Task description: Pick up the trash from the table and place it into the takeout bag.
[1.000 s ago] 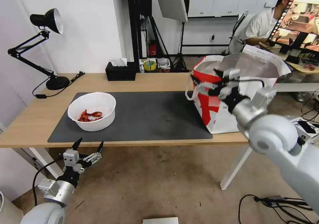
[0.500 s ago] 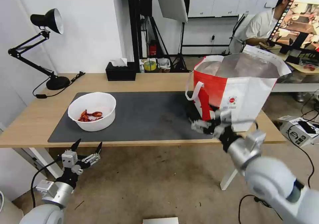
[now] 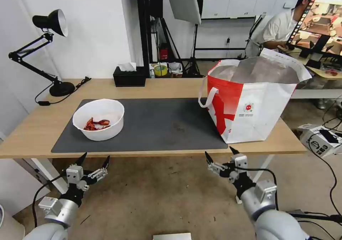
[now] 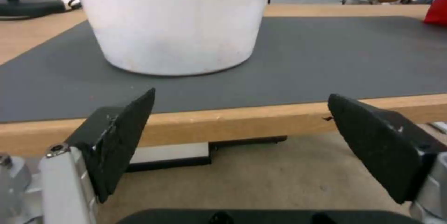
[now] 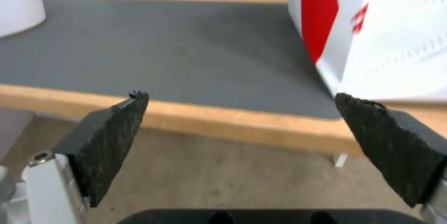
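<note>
While both grippers, left (image 3: 93, 159) and right (image 3: 219, 155), hang empty with jaws spread below the table (image 3: 28, 126) edge, the bowl (image 3: 98, 119) of shells sits on the mat (image 3: 160, 122), well left of the bag (image 3: 253, 101).

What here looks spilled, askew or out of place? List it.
Nothing looks spilled or damaged. The white bowl sits upright on the mat with the red shells inside it. The takeout bag stands upright and open, though its front corner reaches past the mat onto bare table.
</note>
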Controlling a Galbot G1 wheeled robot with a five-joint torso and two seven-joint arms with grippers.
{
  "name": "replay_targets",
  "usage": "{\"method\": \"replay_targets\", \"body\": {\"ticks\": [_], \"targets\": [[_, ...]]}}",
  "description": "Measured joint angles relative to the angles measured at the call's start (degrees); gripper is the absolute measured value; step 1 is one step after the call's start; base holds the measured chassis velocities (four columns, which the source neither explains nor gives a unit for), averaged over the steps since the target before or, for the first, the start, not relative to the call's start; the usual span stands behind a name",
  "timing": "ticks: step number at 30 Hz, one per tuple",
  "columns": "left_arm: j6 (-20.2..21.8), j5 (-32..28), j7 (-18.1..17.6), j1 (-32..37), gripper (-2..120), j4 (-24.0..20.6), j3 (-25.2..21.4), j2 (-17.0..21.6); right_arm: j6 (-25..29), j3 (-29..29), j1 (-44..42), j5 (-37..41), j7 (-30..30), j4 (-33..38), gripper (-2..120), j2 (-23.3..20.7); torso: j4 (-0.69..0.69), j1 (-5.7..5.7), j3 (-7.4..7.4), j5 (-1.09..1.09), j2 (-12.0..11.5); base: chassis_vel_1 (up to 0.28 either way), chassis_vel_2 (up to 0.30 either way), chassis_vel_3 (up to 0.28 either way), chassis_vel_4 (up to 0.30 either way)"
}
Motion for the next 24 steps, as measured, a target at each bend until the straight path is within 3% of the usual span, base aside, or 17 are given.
{"method": "replay_targets", "body": {"ticks": [24], "targets": [[0.35,1.77,0.14,-0.20,100,0.82,-0.94,-0.28,0.90,-1.97,1.60,-1.11,-0.33,-1.71,100,0.55,0.00,0.00,0.00,0.00,0.00,0.000,0.000,0.000,0.000]]}}
